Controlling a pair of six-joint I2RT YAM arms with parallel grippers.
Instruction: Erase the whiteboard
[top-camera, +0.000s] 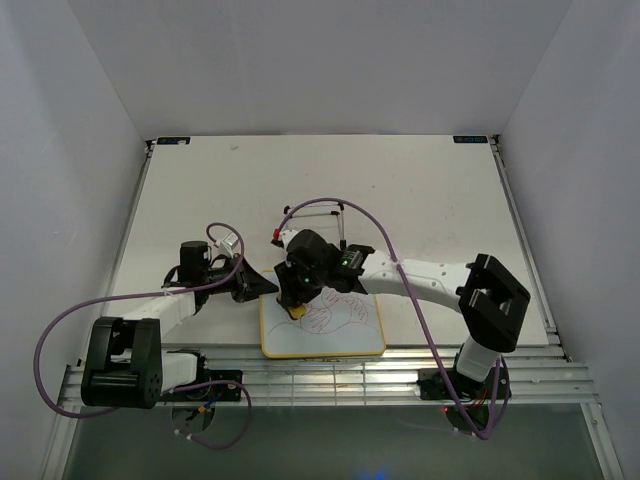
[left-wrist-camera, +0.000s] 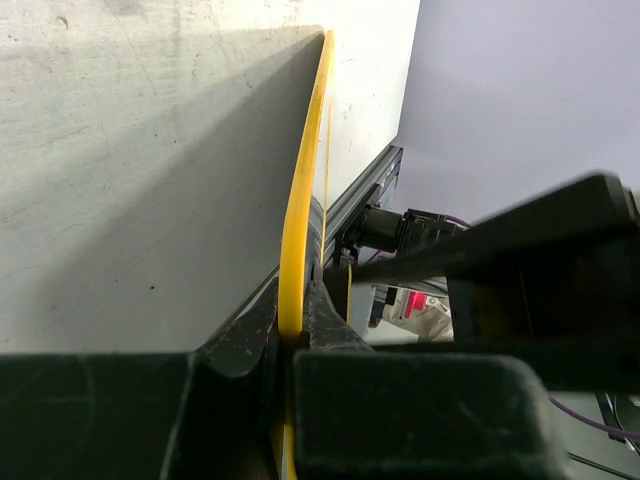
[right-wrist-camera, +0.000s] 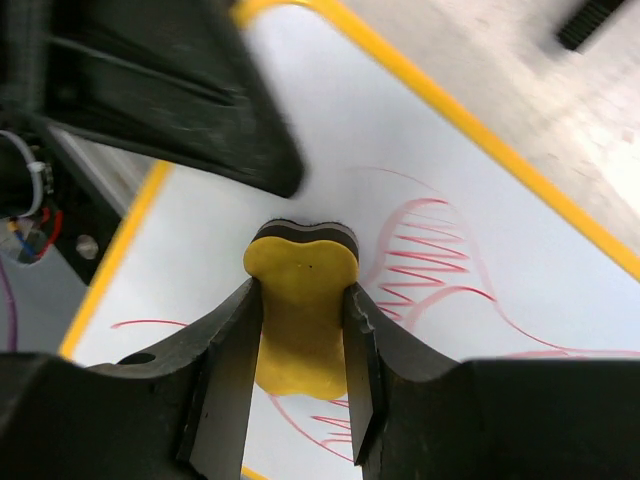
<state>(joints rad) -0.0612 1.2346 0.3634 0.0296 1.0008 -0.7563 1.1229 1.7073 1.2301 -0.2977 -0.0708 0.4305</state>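
Observation:
The whiteboard, white with a thin yellow frame, is held up near the table's front edge and carries red scribbles. My left gripper is shut on the board's left edge; in the left wrist view the yellow frame runs edge-on between the fingers. My right gripper is shut on a yellow eraser block whose dark felt rests on the board near its upper left part. In the top view the right gripper hides most of the eraser.
A wire easel stand lies on the table behind the right wrist. Purple cables loop over both arms. The aluminium rail runs along the table's front edge just below the board.

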